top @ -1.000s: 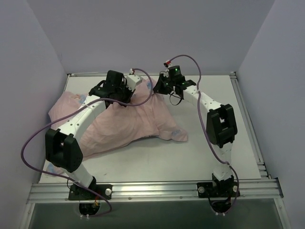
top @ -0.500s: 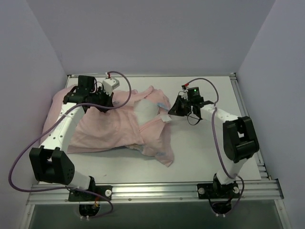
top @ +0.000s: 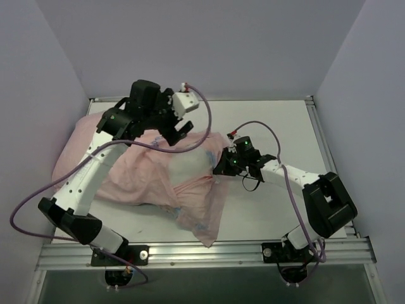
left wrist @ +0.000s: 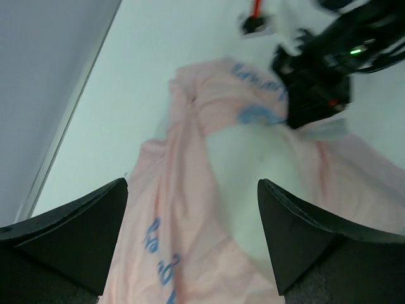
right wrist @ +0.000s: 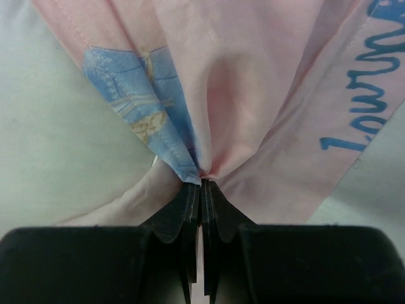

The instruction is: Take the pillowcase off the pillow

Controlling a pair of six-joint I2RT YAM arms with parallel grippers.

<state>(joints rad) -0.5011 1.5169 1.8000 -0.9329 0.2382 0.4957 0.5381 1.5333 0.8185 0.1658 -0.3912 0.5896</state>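
The pillowcase [top: 136, 177] lies crumpled with its pale pink side out across the left half of the table, a flap trailing toward the near edge. A patch of the white pillow [top: 190, 166] shows through its opening. My right gripper [top: 221, 167] is low at the cloth's right side. In the right wrist view that right gripper [right wrist: 201, 183] is shut on a bunched pink and blue fold of the pillowcase [right wrist: 253, 82], with the pillow [right wrist: 57, 139] beside it. My left gripper [left wrist: 193, 183] hangs open above the pillowcase [left wrist: 183, 234], holding nothing.
Grey walls close in the table on the left, back and right. A metal rail [top: 202, 250] runs along the near edge by the arm bases. Purple cables [top: 266, 130] loop off both arms. Bare white tabletop [top: 285, 120] lies at the right and back.
My left gripper has opened, let go of the cloth and lifted to the right. My right gripper has dragged the pillowcase edge nearer, and more of the white pillow shows.
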